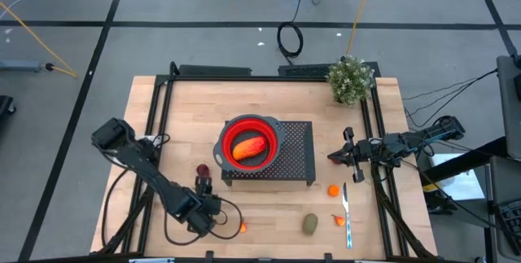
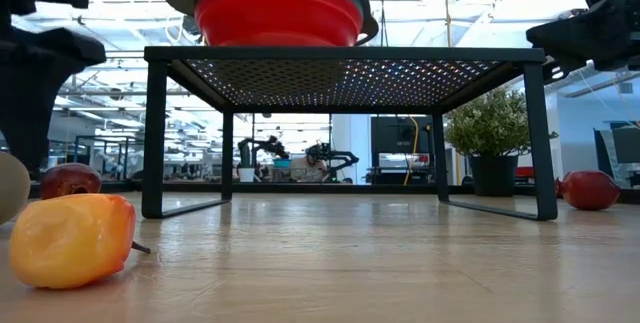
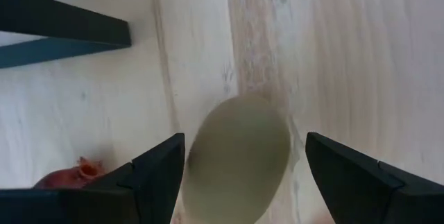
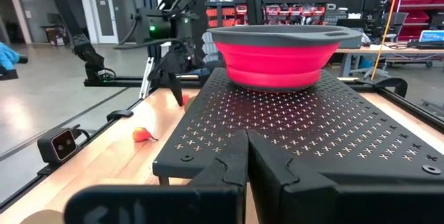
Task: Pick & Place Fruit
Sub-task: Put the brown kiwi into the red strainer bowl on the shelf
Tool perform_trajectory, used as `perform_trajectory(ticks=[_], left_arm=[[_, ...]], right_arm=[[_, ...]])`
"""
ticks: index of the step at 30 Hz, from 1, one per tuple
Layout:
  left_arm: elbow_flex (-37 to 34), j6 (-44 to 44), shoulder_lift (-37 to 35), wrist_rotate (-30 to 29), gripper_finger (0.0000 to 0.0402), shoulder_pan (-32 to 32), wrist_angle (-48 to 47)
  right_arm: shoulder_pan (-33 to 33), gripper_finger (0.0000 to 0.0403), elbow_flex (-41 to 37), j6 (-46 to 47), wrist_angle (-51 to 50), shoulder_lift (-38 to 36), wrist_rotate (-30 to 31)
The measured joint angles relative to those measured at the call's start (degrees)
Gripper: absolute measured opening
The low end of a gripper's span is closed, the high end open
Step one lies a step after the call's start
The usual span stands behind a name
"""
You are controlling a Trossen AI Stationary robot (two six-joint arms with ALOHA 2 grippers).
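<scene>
Two fingers of the left hand (image 3: 239, 175) spread wide around a brownish-green oval (image 3: 239, 158), not gripping.

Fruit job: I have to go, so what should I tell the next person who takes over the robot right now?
Left gripper: open, low over a green oval fruit near the table's front left, not yet gripping it.
Right gripper: shut, empty, waiting by the right side of the black rack.
Done: the long orange fruit lies in the red bowl on the rack.
Left on the table: the dark red round fruit, a second oval fruit, a small orange fruit, an orange-red bit, and an orange bit.
</scene>
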Motion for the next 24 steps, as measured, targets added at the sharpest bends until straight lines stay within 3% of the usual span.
perform_trajectory(ticks=[15, 24], left_arm=[[0.0, -1.1, 1.5, 3.1, 0.0294, -1.3, 0.2], [0.0, -2.2, 1.5, 4.7, 0.0219, -1.9, 0.3]], right_arm=[[0.0, 0.0, 0.0, 0.0, 0.2, 0.0, 0.0], [0.0, 0.0, 0.0, 0.0, 0.2, 0.0, 0.0]])
